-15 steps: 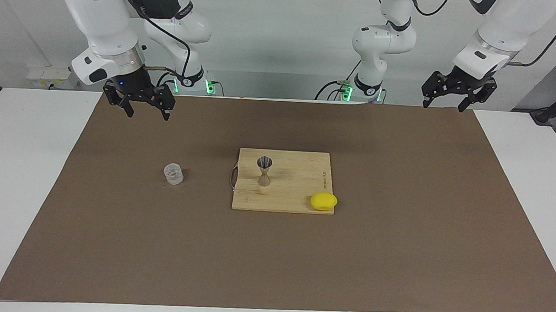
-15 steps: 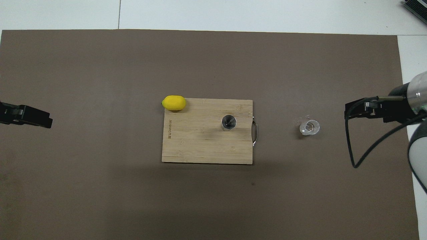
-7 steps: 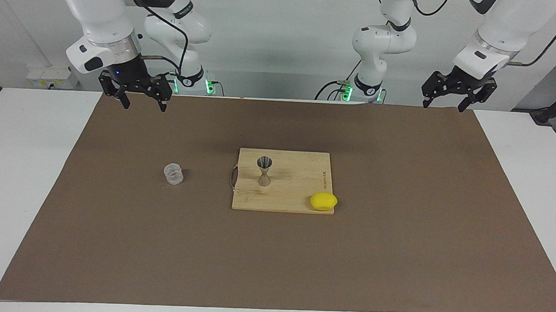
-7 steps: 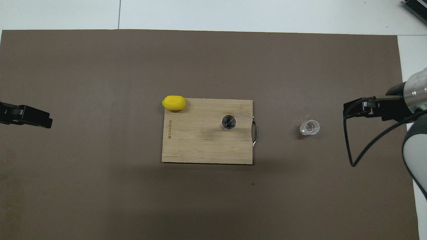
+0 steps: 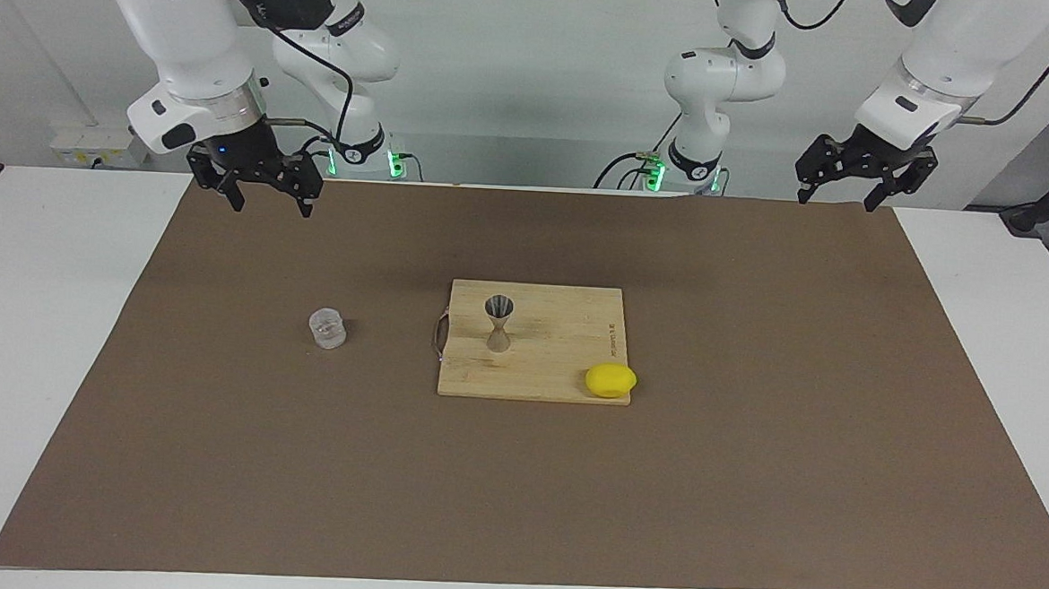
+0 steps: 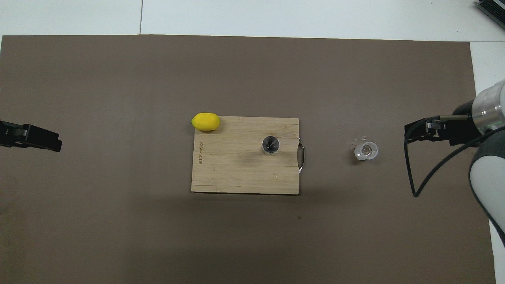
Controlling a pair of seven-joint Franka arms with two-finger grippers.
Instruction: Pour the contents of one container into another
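Note:
The small clear cup [image 5: 328, 328] [image 6: 366, 150] stands upright on the brown mat toward the right arm's end. The silver hourglass jigger [image 5: 499, 324] [image 6: 270, 144] stands upright on the wooden board [image 5: 556, 368] mid-table. My right gripper [image 5: 271, 202] hangs open and empty in the air over the mat's side at the right arm's end, well clear of the cup. My left gripper [image 5: 837, 200] waits open and empty over the mat's side at the left arm's end.
A yellow lemon [image 5: 611, 381] [image 6: 205, 121] rests at the board's corner farther from the robots, toward the left arm's end. The board's metal handle [image 6: 302, 157] faces the cup. The brown mat [image 5: 748, 486] covers most of the white table.
The right gripper has barely moved, staying open. The cup, jigger, lemon and left arm have not moved.

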